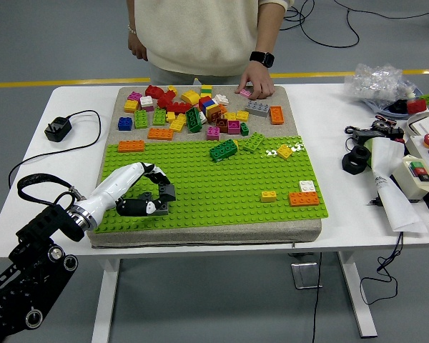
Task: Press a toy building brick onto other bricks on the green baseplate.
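We count one green baseplate [222,187], one robot hand [146,196] and one person's two hands in view. On the baseplate we see two orange bricks [131,146] [304,199], and one black charger [58,128] lies on the table.

The scene is lit brightly and evenly from overhead. Only soft, short shadows are cast beneath the loose bricks [200,111] and under the worktop [43,179] onto the floor. Mild glare is seen on the white worktop and the clear plastic bag [379,80]. Focus is held sharp throughout; slight softness is noticed at the corners.
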